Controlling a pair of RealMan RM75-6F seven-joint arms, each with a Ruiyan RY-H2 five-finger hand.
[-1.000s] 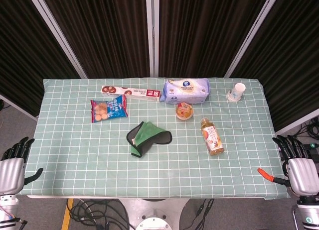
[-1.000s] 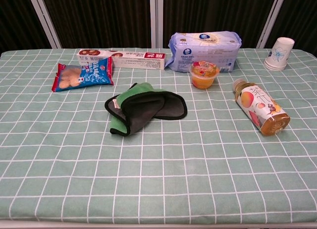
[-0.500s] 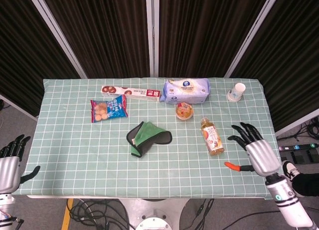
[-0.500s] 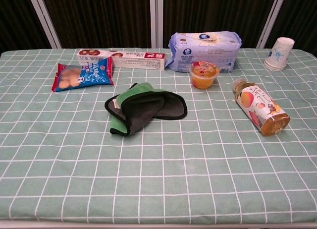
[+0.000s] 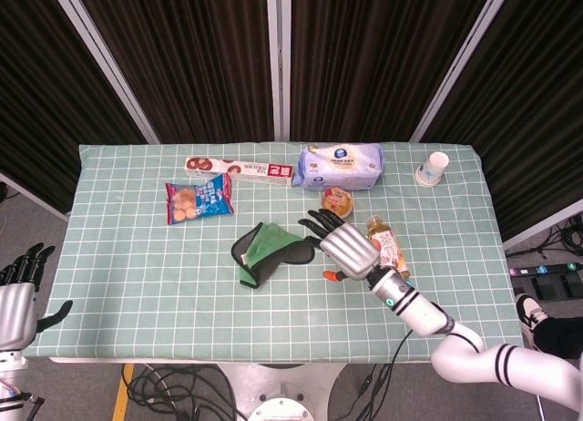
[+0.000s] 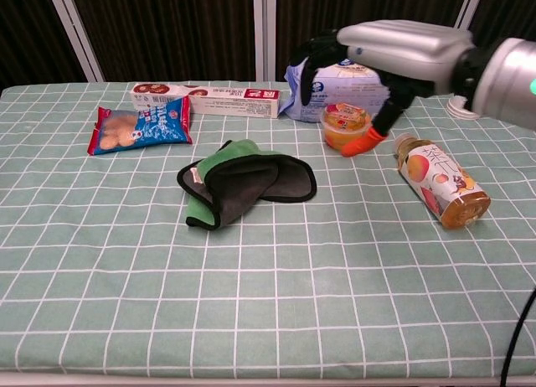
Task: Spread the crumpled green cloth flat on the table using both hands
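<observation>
The crumpled green cloth [image 5: 271, 251] [image 6: 243, 179] lies near the middle of the table, folded on itself with its dark underside and black edging showing. My right hand [image 5: 342, 248] [image 6: 385, 54] hovers above the table just right of the cloth, fingers spread and pointing toward it, holding nothing. It hangs in front of the jelly cup [image 6: 345, 125] and does not touch the cloth. My left hand [image 5: 16, 298] stays off the table's left front corner, fingers apart and empty; the chest view does not show it.
A juice bottle [image 5: 392, 248] [image 6: 440, 183] lies right of my right hand. A blue snack bag [image 5: 199, 200], a long biscuit box [image 5: 240, 170], a tissue pack [image 5: 342, 164] and a paper cup [image 5: 433, 169] stand along the back.
My right hand has swung in from the table's right front edge to a spot just right of the cloth, above the table. The left hand and the cloth stay put.
</observation>
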